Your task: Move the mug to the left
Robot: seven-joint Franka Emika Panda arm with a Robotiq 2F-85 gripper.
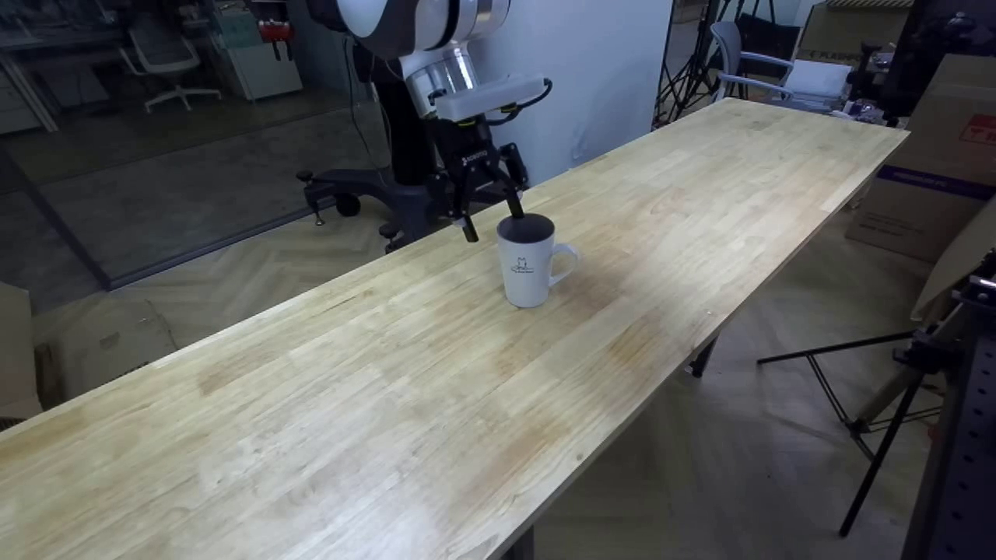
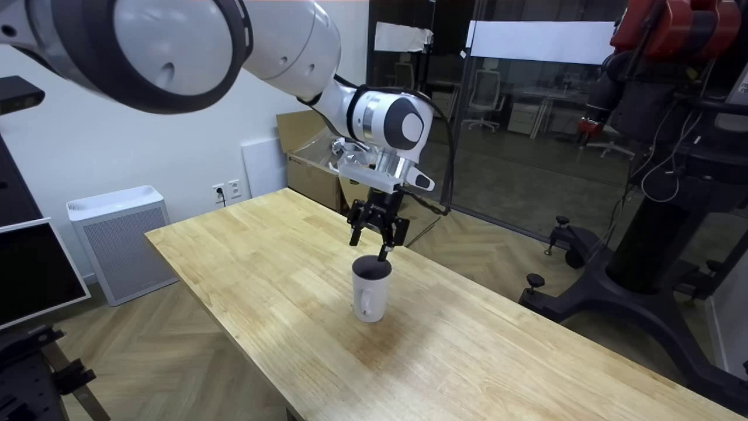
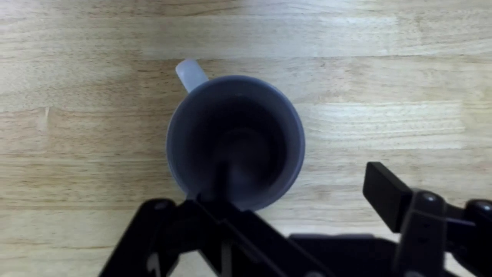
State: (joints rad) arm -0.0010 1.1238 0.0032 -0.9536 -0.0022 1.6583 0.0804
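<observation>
The white mug (image 1: 523, 278) stood upright on the long wooden table (image 1: 334, 404), dark mouth up, its handle (image 1: 566, 264) turned in an exterior view toward the table's far end. In that view the mug bore a small dark drawing (image 1: 521, 266) above a line of print too tiny to read. Over it hung the gripper (image 1: 494, 225), its 2 fingers set wide apart: 1 fingertip (image 2: 383, 254) was at the mug's rim, the other outside, apart from the mug. Whether the nearer tip dipped inside or touched, I could not tell. Pale lettering on the gripper's black body seemed to read ROBOTIQ. Past the table, a cardboard box (image 1: 895, 218) carried a red label (image 1: 980, 128) and a purple band (image 1: 938, 183), their lettering illegible.
</observation>
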